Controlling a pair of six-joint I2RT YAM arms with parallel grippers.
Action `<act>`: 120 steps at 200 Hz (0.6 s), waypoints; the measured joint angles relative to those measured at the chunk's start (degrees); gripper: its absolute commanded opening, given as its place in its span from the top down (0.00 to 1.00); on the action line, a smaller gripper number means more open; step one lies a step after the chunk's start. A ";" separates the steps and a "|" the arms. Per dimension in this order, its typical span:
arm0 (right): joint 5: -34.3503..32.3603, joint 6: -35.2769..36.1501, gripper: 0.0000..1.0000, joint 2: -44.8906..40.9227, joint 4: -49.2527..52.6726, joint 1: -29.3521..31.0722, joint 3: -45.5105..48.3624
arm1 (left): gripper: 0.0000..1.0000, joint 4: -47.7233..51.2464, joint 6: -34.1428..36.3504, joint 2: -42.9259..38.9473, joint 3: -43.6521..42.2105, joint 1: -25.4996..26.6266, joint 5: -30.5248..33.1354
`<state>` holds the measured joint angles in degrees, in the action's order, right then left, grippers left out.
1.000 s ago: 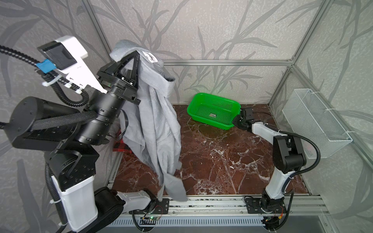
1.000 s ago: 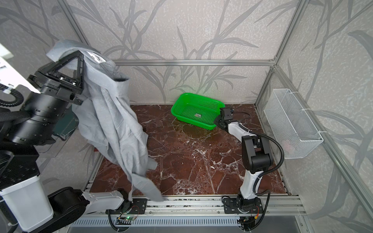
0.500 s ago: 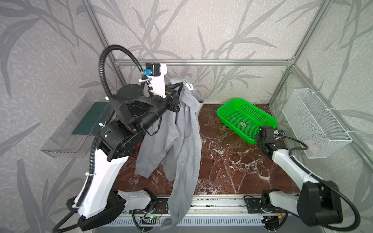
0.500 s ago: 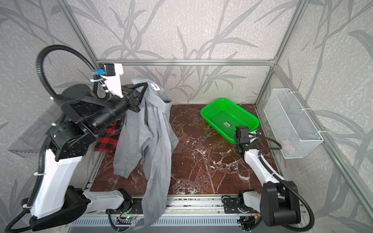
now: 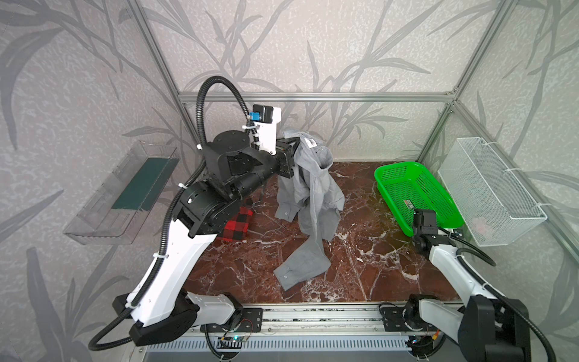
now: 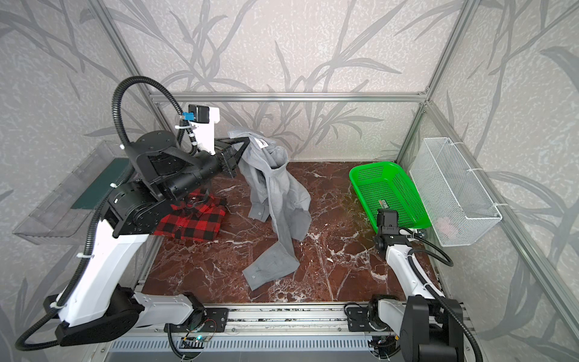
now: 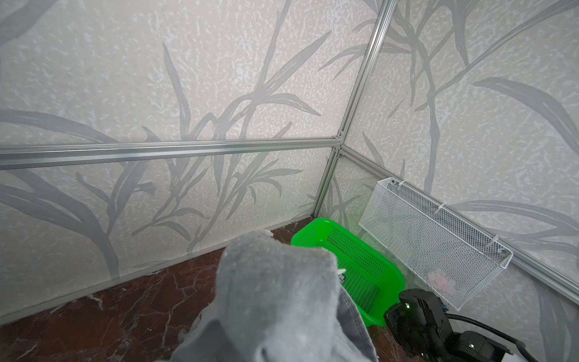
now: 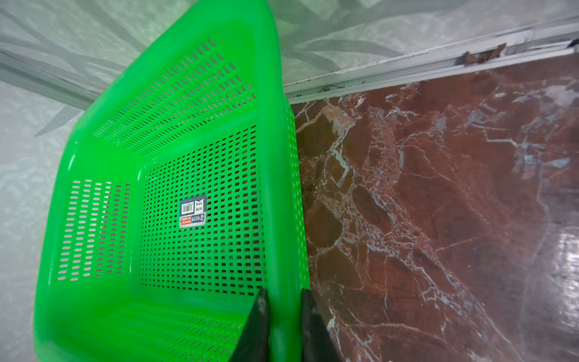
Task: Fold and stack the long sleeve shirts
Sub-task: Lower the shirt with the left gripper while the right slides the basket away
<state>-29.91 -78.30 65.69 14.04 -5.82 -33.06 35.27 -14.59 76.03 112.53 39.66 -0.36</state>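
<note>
Top views: the gray shirt [image 5: 308,194] hangs from the left gripper [image 6: 244,141], whose jaws are pressed together on cloth near the collar, beside the neck label. The body drapes down in loose folds, and one cuffed sleeve end lies on the bench [image 6: 329,266]. The plaid shirt [image 6: 191,219] lies folded into a compact rectangle at the bench's left edge, partly under the left arm.

Step in hand, by judgement: the plaid shirt appears finished, and the gray shirt is raised so that it can be spread for folding. The next move calls for laying it flat on the open middle of the bench. That probably needs a second grip at the other shoulder, and so a free right arm.

Right wrist view: the right gripper [image 8: 282,302] pinches the rim of the basket [image 8: 275,156], one finger inside the wall and one outside.

Materials:
- **Gray shirt:** thin, limp woven cloth with buttoned cuffs.
- **Plaid shirt:** red-and-black check, thicker-looking.
- **Basket:** glossy green plastic, slotted, round-cornered, holding only a sticker.
- **Bench:** polished red-brown marble pattern with white veins.
</note>
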 measured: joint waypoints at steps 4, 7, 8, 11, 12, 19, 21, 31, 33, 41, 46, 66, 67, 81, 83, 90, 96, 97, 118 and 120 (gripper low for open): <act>0.02 -0.31 1.00 0.87 -0.48 -0.50 -0.13 | 1.00 0.07 0.00 0.22 0.02 0.09 0.00; -0.13 -0.61 1.00 1.36 -0.94 -0.79 -0.26 | 1.00 0.09 -0.02 0.37 0.02 0.13 0.00; -0.13 -0.63 1.00 1.49 -1.01 -0.85 -0.33 | 1.00 0.11 -0.04 0.44 0.02 0.17 0.00; -0.07 -0.81 1.00 2.05 -1.27 -1.18 -0.68 | 1.00 0.20 -0.07 0.66 0.02 0.24 0.00; -0.04 -0.94 1.00 2.27 -1.29 -1.33 -0.83 | 1.00 0.20 -0.07 0.68 0.02 0.26 0.00; 0.09 -1.36 1.00 3.56 -1.51 -2.08 -1.86 | 1.00 0.33 -0.17 1.03 0.00 0.44 0.00; 0.13 -1.49 1.00 3.98 -1.60 -2.27 -2.19 | 1.00 0.35 -0.20 1.11 0.00 0.48 0.00; 0.44 -1.73 1.00 6.08 -1.84 -3.17 -3.65 | 1.00 0.46 -0.46 1.55 0.00 0.70 -0.02; 0.46 -1.75 1.00 6.43 -1.86 -3.28 -3.96 | 1.00 0.46 -0.44 1.62 0.00 0.76 -0.02; 0.74 -1.68 0.92 7.65 -2.05 -3.54 -4.96 | 1.00 0.55 -0.55 1.79 0.00 0.90 -0.02; 0.98 -1.62 0.80 8.31 -2.23 -3.58 -5.49 | 1.00 0.59 -0.57 1.86 0.00 0.96 -0.02; 1.90 0.13 0.47 9.40 -3.15 -3.78 -6.25 | 1.00 0.81 -0.68 1.90 -0.02 1.20 0.11; 1.92 0.22 0.46 9.40 -3.15 -3.78 -6.25 | 1.00 0.81 -0.68 1.90 -0.02 1.20 0.13; 3.02 1.90 0.35 9.01 -3.78 -4.02 -6.16 | 1.00 1.03 -0.74 1.90 -0.02 1.22 0.33; 3.26 1.99 0.33 8.85 -3.87 -4.02 -6.14 | 1.00 1.11 -0.76 1.92 -0.02 1.22 0.37; 4.09 2.97 0.29 8.41 -4.13 -4.04 -5.95 | 1.00 1.31 -0.92 1.95 -0.02 1.22 0.52; 5.09 3.61 0.27 7.78 -4.48 -4.04 -5.62 | 1.00 1.51 -1.03 1.99 -0.02 1.22 0.66; 5.18 3.72 0.26 7.67 -4.52 -4.04 -5.57 | 1.00 1.55 -1.03 2.01 -0.02 1.22 0.70; 8.37 6.73 0.20 3.93 -5.01 -3.32 -3.58 | 1.00 2.75 -1.20 2.69 0.20 1.22 1.29; 8.57 7.04 0.20 3.54 -5.05 -3.17 -3.34 | 1.00 2.93 -1.25 2.82 0.33 1.22 1.36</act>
<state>-21.34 -71.26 69.23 8.99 -8.99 -36.40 38.20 -15.84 78.85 112.86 40.88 0.99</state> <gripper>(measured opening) 0.780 0.048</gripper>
